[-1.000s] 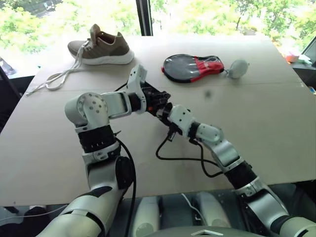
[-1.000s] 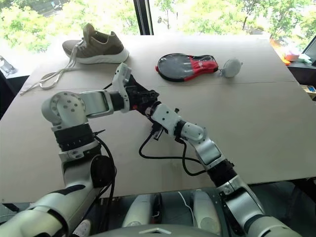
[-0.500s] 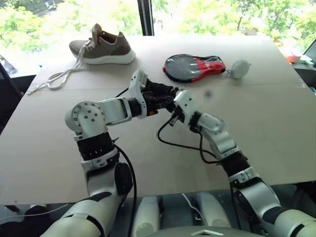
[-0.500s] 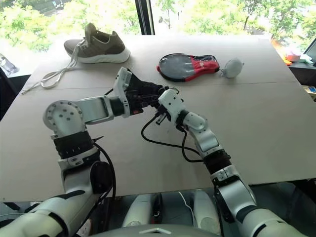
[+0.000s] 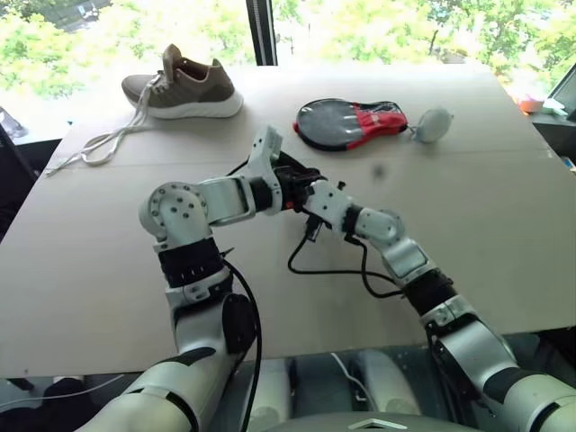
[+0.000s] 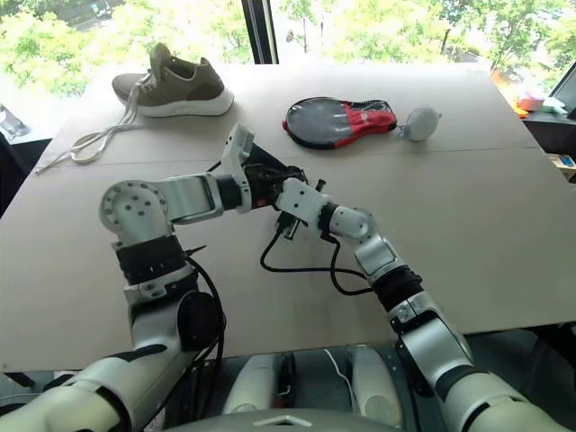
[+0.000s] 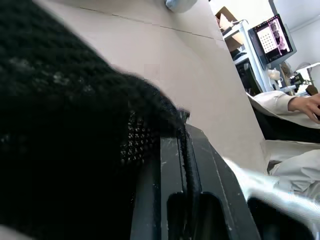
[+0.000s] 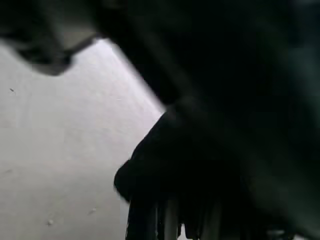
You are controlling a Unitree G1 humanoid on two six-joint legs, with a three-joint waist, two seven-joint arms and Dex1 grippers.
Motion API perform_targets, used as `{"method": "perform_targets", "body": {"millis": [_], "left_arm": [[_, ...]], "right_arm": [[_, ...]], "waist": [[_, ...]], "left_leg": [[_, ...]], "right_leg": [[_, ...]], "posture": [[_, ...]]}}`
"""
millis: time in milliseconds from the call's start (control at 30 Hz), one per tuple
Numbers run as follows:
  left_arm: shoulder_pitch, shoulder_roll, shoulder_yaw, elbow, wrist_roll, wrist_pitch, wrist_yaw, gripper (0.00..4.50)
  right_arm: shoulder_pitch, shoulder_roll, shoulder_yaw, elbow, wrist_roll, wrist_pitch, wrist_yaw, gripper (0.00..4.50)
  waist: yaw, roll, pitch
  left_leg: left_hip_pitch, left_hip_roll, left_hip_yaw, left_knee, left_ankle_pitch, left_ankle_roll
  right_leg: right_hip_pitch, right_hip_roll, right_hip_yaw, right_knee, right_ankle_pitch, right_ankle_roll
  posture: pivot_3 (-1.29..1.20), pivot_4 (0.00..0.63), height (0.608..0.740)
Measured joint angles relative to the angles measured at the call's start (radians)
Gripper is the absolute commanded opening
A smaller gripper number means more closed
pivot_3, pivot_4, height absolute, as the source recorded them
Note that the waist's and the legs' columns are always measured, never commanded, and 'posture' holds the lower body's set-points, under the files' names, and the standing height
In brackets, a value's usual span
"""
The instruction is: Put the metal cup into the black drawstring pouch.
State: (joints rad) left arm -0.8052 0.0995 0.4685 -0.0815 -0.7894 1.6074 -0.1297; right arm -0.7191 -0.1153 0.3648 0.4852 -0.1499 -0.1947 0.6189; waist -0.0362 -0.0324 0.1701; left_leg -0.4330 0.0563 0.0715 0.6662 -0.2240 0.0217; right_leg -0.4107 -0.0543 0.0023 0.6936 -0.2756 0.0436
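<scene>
Nearest, above the middle of the table: left gripper clamped tight, a fold of the black drawstring pouch and a strand of its cord pinched between the fingers. Hard against it from the other side, right gripper, closed right down and pushed up to the same black cloth; cannot tell whether anything sits in it. Compared with a second ago: both hands kept together and carried as a pair, pouch shifted a little sideways with them, no release seen. Probably means the loading step is under way or just finishing, not yet a set-down. Metal cup: cannot tell where it is, hidden somewhere among the fingers and fabric, so nothing to say on which way it points. Pouch bunched, its length seemingly running along the left gripper's line toward the robot's right, mouth direction unreadable. Farther back: oval zipped case, grey ball, and shoe by the window edge, all well apart from the hands.
</scene>
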Motion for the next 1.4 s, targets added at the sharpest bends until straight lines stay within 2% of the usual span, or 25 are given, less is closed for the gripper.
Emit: {"method": "perform_targets", "body": {"millis": [100, 233, 367, 467, 567, 667, 800, 867, 1000, 1100, 1200, 1300, 1400], "left_arm": [[0.003, -0.007, 0.005, -0.016, -0.011, 0.001, 0.015, 0.00], [0.009, -0.012, 0.031, -0.040, -0.058, -0.008, 0.052, 0.00], [0.022, -0.019, 0.038, -0.055, -0.082, -0.012, 0.081, 0.00], [0.012, -0.038, 0.072, -0.024, -0.073, 0.004, 0.097, 0.00], [-0.016, -0.042, 0.073, 0.021, -0.036, 0.005, 0.112, 0.00], [-0.023, -0.034, 0.072, 0.023, -0.033, 0.005, 0.102, 0.00], [-0.002, -0.004, 0.073, 0.004, -0.030, -0.007, 0.074, 0.00], [0.040, 0.014, 0.068, -0.020, -0.045, -0.029, 0.030, 0.00], [0.124, 0.110, 0.015, -0.037, -0.068, -0.096, -0.074, 0.00], [0.169, 0.229, -0.022, -0.032, -0.016, -0.183, -0.118, 0.00], [0.193, 0.306, -0.086, -0.009, 0.033, -0.267, -0.176, 0.00], [0.193, 0.329, -0.124, 0.024, 0.052, -0.326, -0.224, 0.00], [0.188, 0.343, -0.123, 0.045, 0.043, -0.343, -0.260, 0.00]], "right_arm": [[0.003, 0.013, 0.021, 0.000, -0.007, 0.000, 0.029, 0.03], [-0.015, 0.095, -0.050, 0.029, 0.047, 0.107, -0.026, 0.03], [-0.026, 0.064, -0.015, 0.035, 0.027, 0.071, 0.018, 0.03], [0.004, 0.009, 0.070, -0.002, -0.040, -0.022, 0.085, 0.03], [0.015, 0.015, 0.096, -0.016, -0.060, -0.035, 0.091, 0.03], [0.010, 0.012, 0.074, -0.036, -0.060, 0.005, 0.076, 0.92], [0.025, -0.019, 0.050, -0.103, -0.044, 0.059, 0.087, 2.80], [0.070, -0.039, 0.027, -0.177, -0.020, 0.121, 0.094, 3.52], [0.180, -0.080, -0.027, -0.424, 0.107, 0.322, 0.142, 3.52], [0.210, -0.120, -0.115, -0.609, 0.233, 0.497, 0.162, 3.52], [0.214, -0.126, -0.179, -0.699, 0.337, 0.648, 0.159, 3.52], [0.218, -0.150, -0.183, -0.705, 0.356, 0.702, 0.143, 4.39], [0.227, -0.191, -0.143, -0.663, 0.277, 0.668, 0.098, 4.45]], "waist": [[-0.001, 0.000, 0.000], [-0.002, 0.000, 0.000], [0.000, 0.000, 0.000], [0.000, 0.000, 0.000], [-0.003, 0.000, 0.000], [-0.003, 0.000, 0.000], [-0.002, 0.000, 0.000], [-0.001, 0.000, 0.000], [0.000, 0.000, 0.000], [-0.003, 0.000, 0.000], [0.001, 0.000, 0.000], [0.007, 0.000, 0.000], [0.012, 0.000, 0.000]], "left_leg": [[0.000, 0.000, 0.000, 0.000, 0.000, 0.000], [0.000, 0.000, 0.000, 0.000, 0.000, 0.000], [0.000, -0.001, 0.000, -0.001, 0.000, 0.000], [0.000, -0.002, 0.000, -0.001, 0.000, 0.000], [0.001, -0.002, 0.000, -0.001, 0.000, 0.000], [0.001, -0.001, 0.000, -0.001, 0.000, -0.001], [0.001, -0.001, 0.000, -0.001, 0.000, -0.001], [0.000, 0.000, 0.000, -0.002, 0.000, -0.001], [0.001, 0.000, 0.000, -0.002, 0.000, -0.001], [0.002, 0.000, 0.000, -0.002, 0.000, -0.001], [0.002, 0.000, -0.001, -0.002, 0.000, 0.000], [0.001, -0.001, 0.000, -0.002, 0.000, 0.001], [0.000, -0.001, 0.000, -0.002, 0.000, 0.001]], "right_leg": [[0.000, 0.000, 0.000, 0.000, 0.000, 0.000], [0.000, 0.000, 0.000, 0.001, 0.000, 0.000], [0.000, 0.000, 0.000, -0.001, 0.000, 0.000], [0.000, 0.000, 0.000, -0.001, 0.000, 0.000], [0.000, 0.002, 0.000, 0.000, 0.000, 0.000], [0.000, 0.001, 0.000, 0.000, 0.000, 0.000], [0.000, 0.001, 0.000, 0.000, 0.000, 0.000], [0.000, 0.000, 0.000, -0.001, 0.000, 0.000], [0.000, 0.000, 0.000, -0.001, 0.000, 0.000], [0.000, 0.000, 0.000, 0.000, 0.000, 0.000], [0.001, 0.000, -0.001, 0.000, 0.000, -0.001], [0.001, -0.001, -0.001, -0.001, 0.000, -0.001], [0.000, -0.001, -0.001, -0.003, 0.000, -0.001]], "posture": [[0.00, 0.150, 0.740], [0.00, 0.150, 0.740], [0.00, 0.150, 0.740], [0.00, 0.150, 0.740], [0.00, 0.150, 0.740], [0.00, 0.150, 0.740], [0.00, 0.150, 0.740], [0.00, 0.150, 0.740], [0.00, 0.150, 0.740], [0.00, 0.150, 0.740], [0.00, 0.150, 0.740], [0.00, 0.150, 0.740], [0.00, 0.150, 0.740]]}}
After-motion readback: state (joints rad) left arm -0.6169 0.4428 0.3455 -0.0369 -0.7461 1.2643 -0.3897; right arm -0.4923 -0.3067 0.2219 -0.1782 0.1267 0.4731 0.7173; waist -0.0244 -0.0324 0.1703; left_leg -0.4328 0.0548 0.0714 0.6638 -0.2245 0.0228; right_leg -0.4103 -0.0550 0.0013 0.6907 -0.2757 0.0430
